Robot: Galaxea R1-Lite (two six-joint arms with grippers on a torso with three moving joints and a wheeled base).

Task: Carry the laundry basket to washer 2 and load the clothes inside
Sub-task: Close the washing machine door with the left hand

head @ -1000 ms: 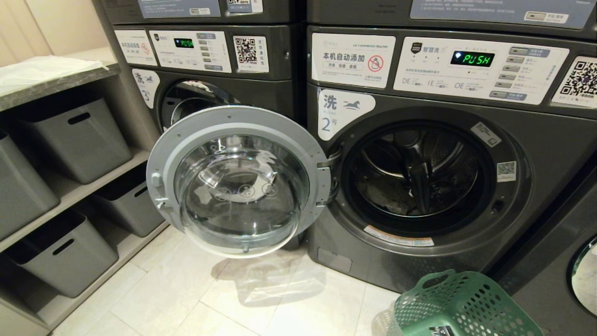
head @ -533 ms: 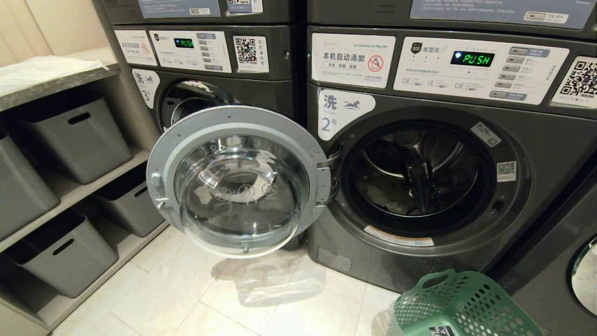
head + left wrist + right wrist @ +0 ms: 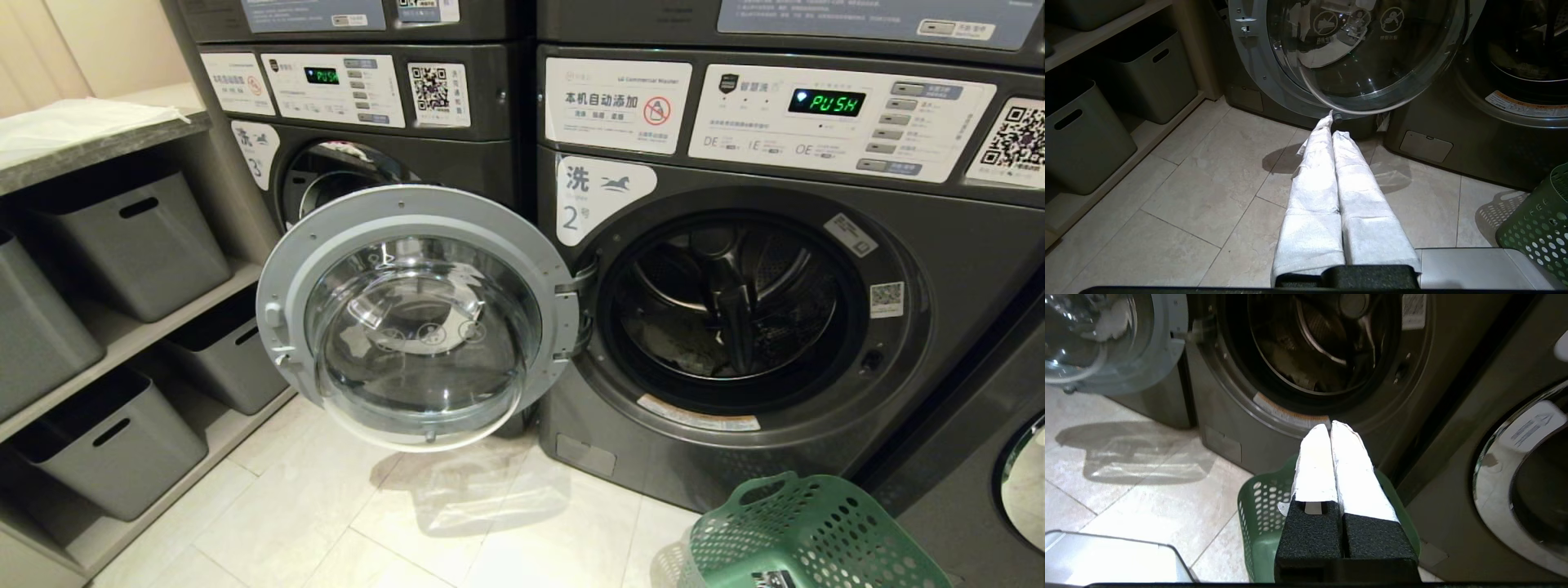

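Head view: washer 2 [image 3: 735, 269] stands with its door [image 3: 416, 314] swung fully open to its left, the drum mouth [image 3: 731, 306] unobstructed. The green laundry basket [image 3: 804, 535] sits on the floor just in front of the washer's lower right corner. Neither arm appears here. Something pale lies low in the drum; whether it is clothing cannot be confirmed from this view.

Left wrist view: the left gripper [image 3: 1335, 130] has its cloth-wrapped fingers pressed together, holding nothing, and points toward the bottom rim of the open door. The basket shows only as a green edge near the washer's base.

Right wrist view: the right gripper [image 3: 1330, 430] is likewise closed and empty, directly above the basket, aimed at the washer's lower door seal. This view shows no clear fabric lying inside the drum. The basket's interior is hidden behind the fingers, so its contents cannot be judged.

Assessment: the basket is delivered; loading is the step in hand. The right gripper should open before descending into the basket, take one garment, and clear the rim before swinging into the drum mouth.
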